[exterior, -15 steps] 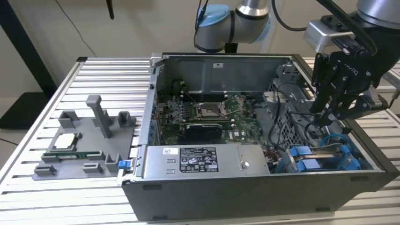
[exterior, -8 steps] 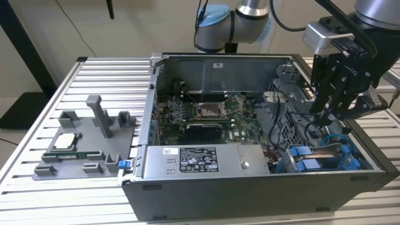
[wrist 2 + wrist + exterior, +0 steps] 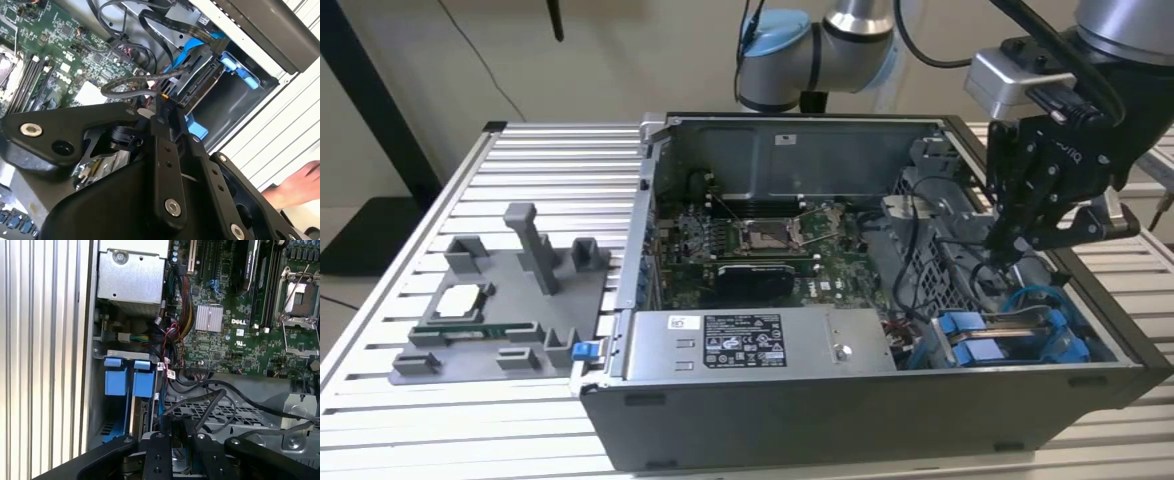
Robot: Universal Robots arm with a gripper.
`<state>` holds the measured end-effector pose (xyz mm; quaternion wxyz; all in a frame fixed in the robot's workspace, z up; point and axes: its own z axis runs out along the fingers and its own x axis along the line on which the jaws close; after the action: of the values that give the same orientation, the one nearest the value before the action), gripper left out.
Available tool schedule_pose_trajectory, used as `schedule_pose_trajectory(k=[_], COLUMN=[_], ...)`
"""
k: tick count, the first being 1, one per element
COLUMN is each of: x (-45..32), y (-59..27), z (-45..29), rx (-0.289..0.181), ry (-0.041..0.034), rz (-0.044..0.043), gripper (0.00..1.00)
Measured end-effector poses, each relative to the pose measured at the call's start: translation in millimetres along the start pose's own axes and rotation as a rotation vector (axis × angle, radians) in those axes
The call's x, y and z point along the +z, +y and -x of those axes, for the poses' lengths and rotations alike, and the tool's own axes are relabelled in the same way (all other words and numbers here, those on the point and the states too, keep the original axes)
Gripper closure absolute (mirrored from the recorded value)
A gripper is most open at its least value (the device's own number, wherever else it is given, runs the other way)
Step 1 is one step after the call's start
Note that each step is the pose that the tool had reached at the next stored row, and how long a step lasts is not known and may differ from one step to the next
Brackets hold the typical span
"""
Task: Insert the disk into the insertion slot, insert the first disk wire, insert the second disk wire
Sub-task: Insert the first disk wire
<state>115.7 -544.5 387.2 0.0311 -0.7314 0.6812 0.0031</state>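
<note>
The disk (image 3: 199, 84) sits inside the insertion slot (image 3: 240, 70), the blue-tabbed bay at the case's corner; its edge (image 3: 140, 416) shows between blue tabs (image 3: 143, 383). My gripper (image 3: 1003, 248) hangs over that drive cage (image 3: 994, 335) at the exterior view's right. In the second wrist view my gripper (image 3: 163, 102) is shut on the connector end of a black disk wire (image 3: 125, 88), held a short way off the disk's rear edge. In the first wrist view the same wire (image 3: 216, 399) curls up from my gripper (image 3: 178, 437).
A grey labelled power-supply box (image 3: 747, 343) lies along the case's front. The motherboard (image 3: 761, 240) fills the middle. Loose black and blue cables (image 3: 1027, 298) crowd the cage. A grey fixture tray (image 3: 507, 300) stands left of the case. A person's hand (image 3: 296, 187) rests outside the case.
</note>
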Motion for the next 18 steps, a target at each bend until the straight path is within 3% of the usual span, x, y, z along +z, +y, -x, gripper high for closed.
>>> schedule_pose_trajectory(k=[10,18], x=[0.0,0.0], y=[0.1,-0.4], z=[-0.8,-0.8], rx=[-0.037,-0.042], ry=[-0.0019,-0.0037], rz=[-0.0006,-0.0015], gripper=[1.0,1.0])
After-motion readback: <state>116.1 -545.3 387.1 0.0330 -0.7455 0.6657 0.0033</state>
